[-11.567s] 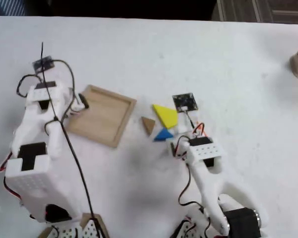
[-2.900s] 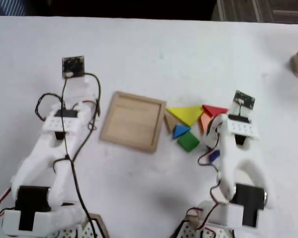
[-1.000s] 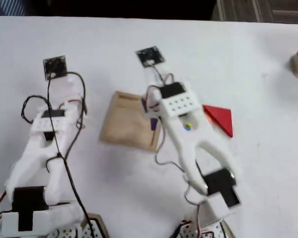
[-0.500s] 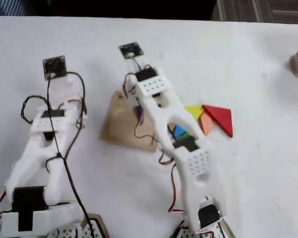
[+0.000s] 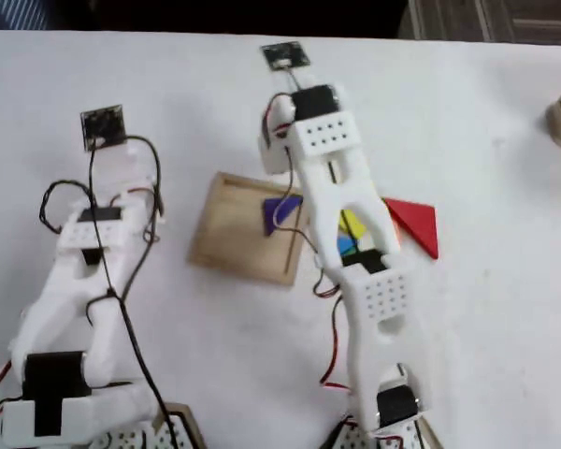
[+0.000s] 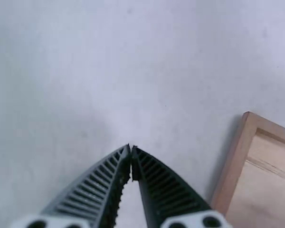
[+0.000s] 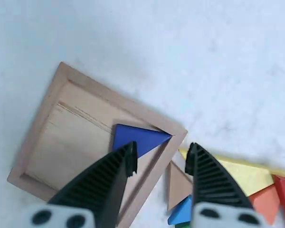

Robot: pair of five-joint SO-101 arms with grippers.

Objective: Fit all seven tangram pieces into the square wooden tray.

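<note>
Right wrist view: right gripper (image 7: 160, 159), fingers spread, hangs over the blue triangle (image 7: 137, 139) flat in the tray (image 7: 107, 95) corner nearest the loose pieces (image 7: 237, 173); thin, stiff, light and likely slick, it wants pinching across opposite edges, while the left gripper (image 6: 131, 149) has its fingers pressed together.

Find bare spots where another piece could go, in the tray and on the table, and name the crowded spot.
Free: the tray floor away from its corner triangle; the table beyond the red triangle; the strip between tray and the left end effector. Crowded: between tray rim and red triangle, where the yellow piece and blue piece lie under the right arm.
</note>
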